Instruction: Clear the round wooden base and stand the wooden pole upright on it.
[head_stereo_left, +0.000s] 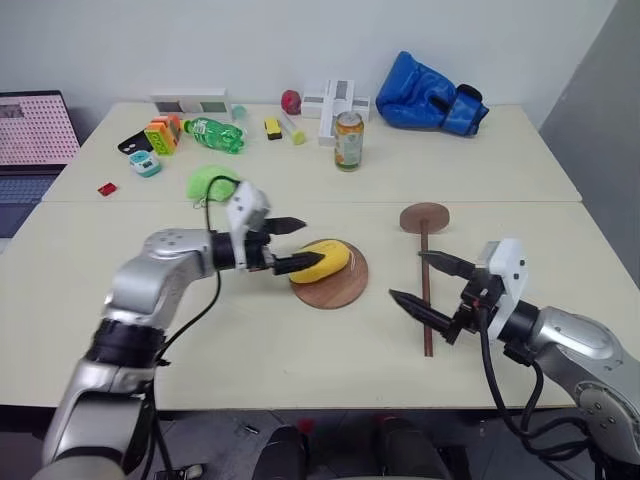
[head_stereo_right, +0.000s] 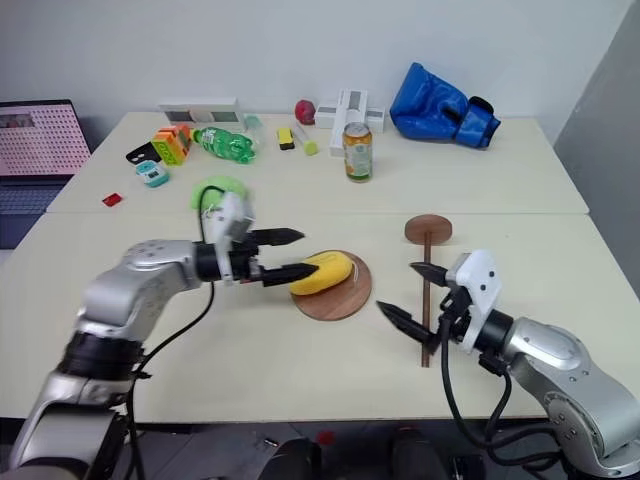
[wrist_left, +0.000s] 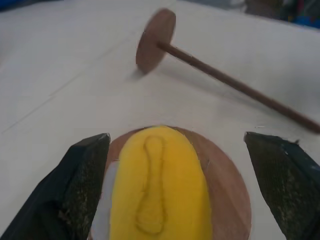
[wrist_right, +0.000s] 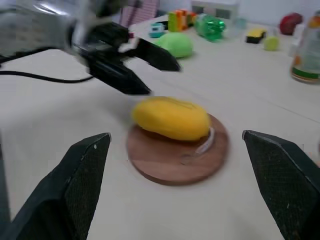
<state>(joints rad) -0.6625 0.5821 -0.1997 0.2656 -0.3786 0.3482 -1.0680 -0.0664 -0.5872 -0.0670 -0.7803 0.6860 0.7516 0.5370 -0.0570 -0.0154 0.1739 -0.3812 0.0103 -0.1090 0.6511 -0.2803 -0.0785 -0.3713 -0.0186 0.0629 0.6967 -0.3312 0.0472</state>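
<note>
My left gripper (head_stereo_left: 302, 244) stood spread wide, its two black fingers reaching toward one yellow object (head_stereo_left: 322, 261) that lay on the round wooden base (head_stereo_left: 334, 281). One fingertip was at the near end of that yellow object; I could not tell whether it touched. In the left wrist view the yellow object (wrist_left: 157, 187) sat between the fingers, covering much of the base (wrist_left: 227, 192).

My right gripper (head_stereo_left: 418, 282) was spread as well, empty, its fingers reaching across above the wooden pole (head_stereo_left: 427, 285) without closing on it. The pole lay flat on the table (head_stereo_left: 250, 350), just right of the base, with its small disc (head_stereo_left: 424, 217) at the far end.

I counted one base, one pole and one yellow object. Farther back were one drink can (head_stereo_left: 348, 140), one green bottle (head_stereo_left: 214, 133), one blue boxing glove (head_stereo_left: 430, 97) and one green lump (head_stereo_left: 210, 183), all well apart from the base.
</note>
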